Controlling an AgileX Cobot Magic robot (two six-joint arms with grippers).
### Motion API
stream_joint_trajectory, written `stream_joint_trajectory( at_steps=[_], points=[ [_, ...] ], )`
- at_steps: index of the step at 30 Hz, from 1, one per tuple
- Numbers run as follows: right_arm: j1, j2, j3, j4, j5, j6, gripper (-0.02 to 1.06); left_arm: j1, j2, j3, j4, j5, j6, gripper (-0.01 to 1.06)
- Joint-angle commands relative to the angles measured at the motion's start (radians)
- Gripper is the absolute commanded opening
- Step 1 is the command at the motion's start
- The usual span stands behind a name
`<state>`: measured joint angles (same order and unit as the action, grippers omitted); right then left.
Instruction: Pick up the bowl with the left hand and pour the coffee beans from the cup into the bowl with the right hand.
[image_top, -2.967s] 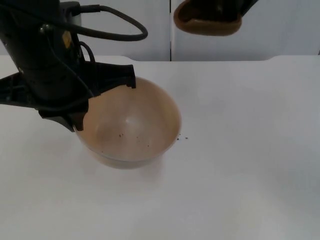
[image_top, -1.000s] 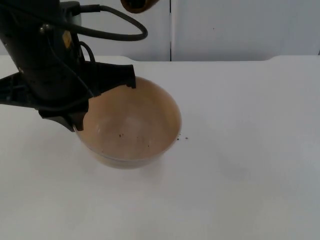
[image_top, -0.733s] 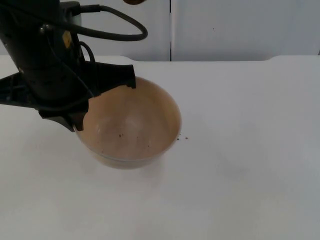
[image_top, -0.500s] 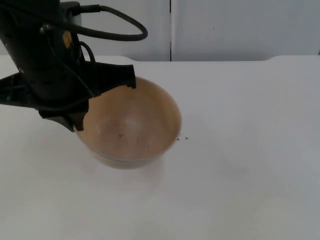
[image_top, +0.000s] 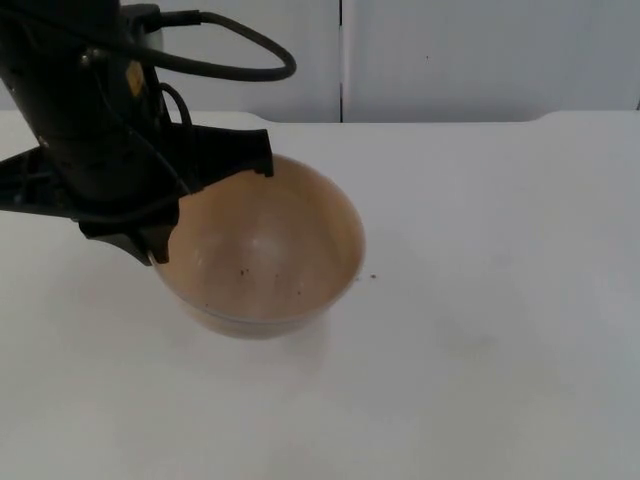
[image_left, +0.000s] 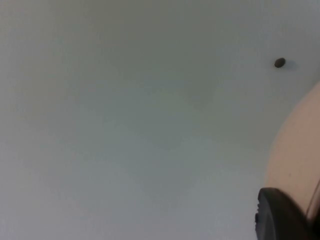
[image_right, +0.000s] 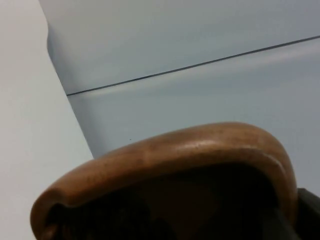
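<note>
Since earlier frame, brown wooden cup (image_right: 200, 165) went up out of top view, clamped in right gripper near partition wall (image_right: 200, 55). I kept left gripper (image_top: 150, 215) fingers clamped on tan bowl (image_top: 265, 250) rim, bowl steady over white table (image_top: 480, 300), awaiting pour.

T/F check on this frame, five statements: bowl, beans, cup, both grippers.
1. The left gripper grips the bowl at its rim. True.
2. The bowl is heaped with coffee beans. False: just a few dark specks lie inside it.
3. A stray bean lies on the table beside the bowl. True; the left wrist view also shows a bean on the table.
4. The brown cup stands upright on the table to the bowl's right. False: in the right wrist view its rim is close to the camera, against the grey wall.
5. The bowl is upside down. False: its opening faces up.
</note>
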<state>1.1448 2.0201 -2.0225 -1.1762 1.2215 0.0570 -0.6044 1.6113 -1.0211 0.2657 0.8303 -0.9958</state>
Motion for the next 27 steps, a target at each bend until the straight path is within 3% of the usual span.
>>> stream_joint_trajectory(
  at_steps=[1, 6, 9, 16, 27],
  points=[
    [0.007, -0.013, -0.005, -0.030, 0.000, -0.002, 0.00, 0.003, -0.004, 0.000, -0.008, -0.006, -0.007, 0.00],
    [0.007, -0.013, 0.001, -0.049, 0.000, 0.003, 0.00, 0.003, -0.004, 0.000, -0.011, -0.006, -0.007, 0.00],
    [0.029, -0.013, 0.074, -0.157, 0.000, 0.041, 0.00, 0.003, -0.004, 0.000, -0.011, -0.006, -0.007, 0.00],
    [0.030, -0.013, 0.127, -0.164, 0.000, 0.107, 0.00, 0.003, -0.004, 0.000, -0.013, -0.006, -0.007, 0.00],
    [0.066, -0.013, 0.127, -0.262, 0.000, 0.148, 0.00, 0.003, -0.004, 0.000, -0.015, -0.006, -0.007, 0.00]
  ],
)
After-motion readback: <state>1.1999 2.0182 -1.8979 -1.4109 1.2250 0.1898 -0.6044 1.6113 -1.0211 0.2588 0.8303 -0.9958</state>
